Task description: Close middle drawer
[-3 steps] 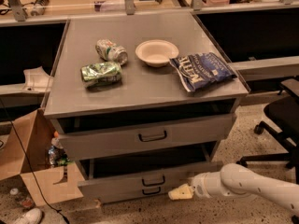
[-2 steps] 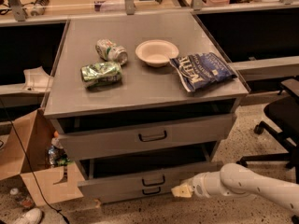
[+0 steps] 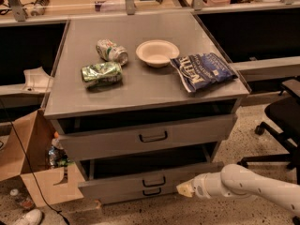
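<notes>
The middle drawer is pulled out of the grey cabinet, and its low front panel carries a small dark loop handle. Its dark inside shows above the panel. My gripper comes in from the right on a white arm. Its yellowish tip is at the right end of that front panel, touching or nearly touching it. The tip reads as one closed point with nothing held. The taller top drawer stands slightly open above. The lowest drawer front shows just below the middle one.
On the cabinet top lie two crushed cans, a white bowl and a blue chip bag. A cardboard box stands at the left. An office chair is at the right.
My gripper tip has shifted slightly right and up along the middle drawer's front. The drawer has not visibly moved.
</notes>
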### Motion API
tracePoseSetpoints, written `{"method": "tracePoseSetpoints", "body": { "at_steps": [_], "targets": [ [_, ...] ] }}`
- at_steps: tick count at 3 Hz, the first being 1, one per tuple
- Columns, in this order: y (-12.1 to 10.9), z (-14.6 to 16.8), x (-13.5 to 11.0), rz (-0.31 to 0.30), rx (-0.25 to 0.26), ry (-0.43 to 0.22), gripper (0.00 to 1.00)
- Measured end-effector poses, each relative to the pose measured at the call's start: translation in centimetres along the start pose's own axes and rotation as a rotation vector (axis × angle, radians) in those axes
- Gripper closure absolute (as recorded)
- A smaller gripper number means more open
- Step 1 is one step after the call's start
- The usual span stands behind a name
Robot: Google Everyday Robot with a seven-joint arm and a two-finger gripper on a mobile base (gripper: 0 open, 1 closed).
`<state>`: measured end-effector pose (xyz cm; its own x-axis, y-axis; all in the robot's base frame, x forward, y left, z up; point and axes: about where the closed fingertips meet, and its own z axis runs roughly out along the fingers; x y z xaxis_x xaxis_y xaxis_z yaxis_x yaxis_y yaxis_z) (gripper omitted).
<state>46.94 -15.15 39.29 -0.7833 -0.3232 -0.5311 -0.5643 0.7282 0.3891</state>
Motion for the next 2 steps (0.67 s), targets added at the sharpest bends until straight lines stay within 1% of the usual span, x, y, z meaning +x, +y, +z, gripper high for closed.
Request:
{"method": "tracePoseSetpoints", "body": {
  "at_steps": [1,2],
  "targets": [
    [-0.45,0.41,-1.43,-0.008,0.014,-0.016,1.0],
    [-0.76,0.73,-2.39,-0.022,0.023,-0.023,1.0]
  ]
}}
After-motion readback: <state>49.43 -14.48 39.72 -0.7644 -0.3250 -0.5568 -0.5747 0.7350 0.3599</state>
